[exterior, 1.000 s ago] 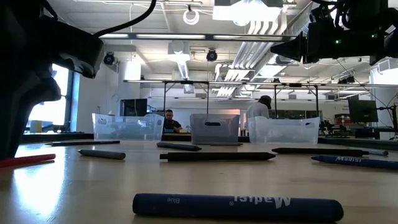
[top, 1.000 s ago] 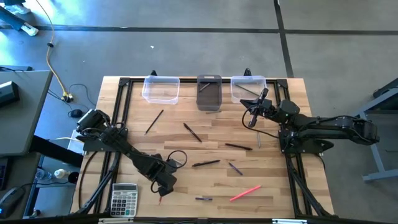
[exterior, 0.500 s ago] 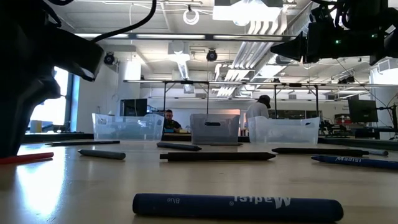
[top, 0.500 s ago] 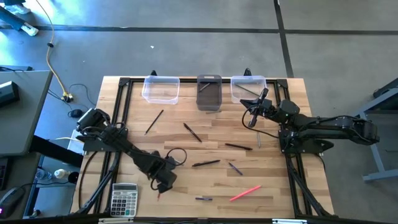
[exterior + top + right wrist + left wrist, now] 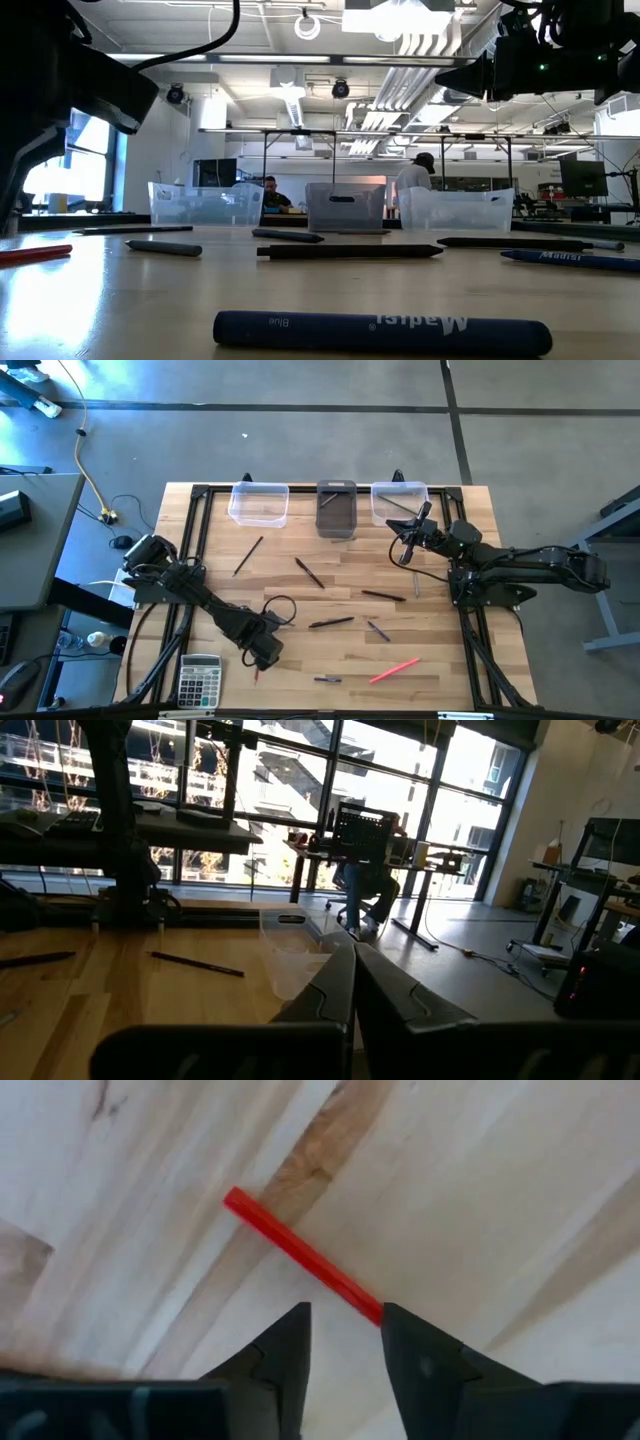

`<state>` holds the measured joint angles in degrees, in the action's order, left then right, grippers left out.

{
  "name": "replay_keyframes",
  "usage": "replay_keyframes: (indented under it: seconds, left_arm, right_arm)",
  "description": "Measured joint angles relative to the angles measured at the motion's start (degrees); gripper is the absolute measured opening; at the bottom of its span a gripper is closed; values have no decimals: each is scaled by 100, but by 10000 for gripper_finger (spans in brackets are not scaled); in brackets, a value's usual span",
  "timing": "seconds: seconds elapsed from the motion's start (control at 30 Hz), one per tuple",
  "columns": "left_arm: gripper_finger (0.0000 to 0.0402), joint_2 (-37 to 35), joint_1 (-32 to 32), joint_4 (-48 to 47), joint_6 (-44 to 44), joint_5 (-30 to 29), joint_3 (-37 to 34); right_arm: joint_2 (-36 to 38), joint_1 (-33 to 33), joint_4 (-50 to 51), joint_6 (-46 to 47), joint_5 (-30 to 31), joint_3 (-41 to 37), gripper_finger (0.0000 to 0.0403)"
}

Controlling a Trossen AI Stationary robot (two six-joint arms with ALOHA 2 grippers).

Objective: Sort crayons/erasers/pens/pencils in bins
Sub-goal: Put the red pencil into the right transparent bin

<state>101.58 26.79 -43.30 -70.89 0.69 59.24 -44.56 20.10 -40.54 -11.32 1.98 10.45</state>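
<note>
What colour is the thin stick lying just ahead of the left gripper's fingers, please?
Red stick; the left wrist view shows it best.

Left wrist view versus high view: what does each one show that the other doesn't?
Only the left wrist view shows the left claw open, its fingertips straddling one end of the red stick lying on the wood. Only the high view shows the three bins, the calculator, the other scattered sticks such as the pink one, and the right claw near the right bin. Both show the table and the red stick.
</note>
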Motion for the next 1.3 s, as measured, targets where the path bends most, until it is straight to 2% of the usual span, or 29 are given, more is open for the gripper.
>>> replay_keyframes:
  seconds: [0.17,0.33,0.73,0.93,1.13,1.3]
  left_arm:
    - [147,-7,-3,2,-144,-56,3]
    - [148,-9,1,176,-36,-138,-198]
    - [64,-22,6,188,1607,-259,-239]
    - [25,-20,-2,805,2108,-336,-246]
    - [8,-17,-88,1379,2332,-385,-240]
    - [5,-17,-197,1472,2493,-492,-201]
  right_arm:
    - [0,0,1,-17,0,1,0]
    - [0,1,1,-30,0,1,0]
    - [0,1,0,-30,0,1,0]
    - [0,2,1,-30,0,1,0]
    - [0,0,1,-26,0,1,0]
    - [-1,1,3,-21,0,1,0]
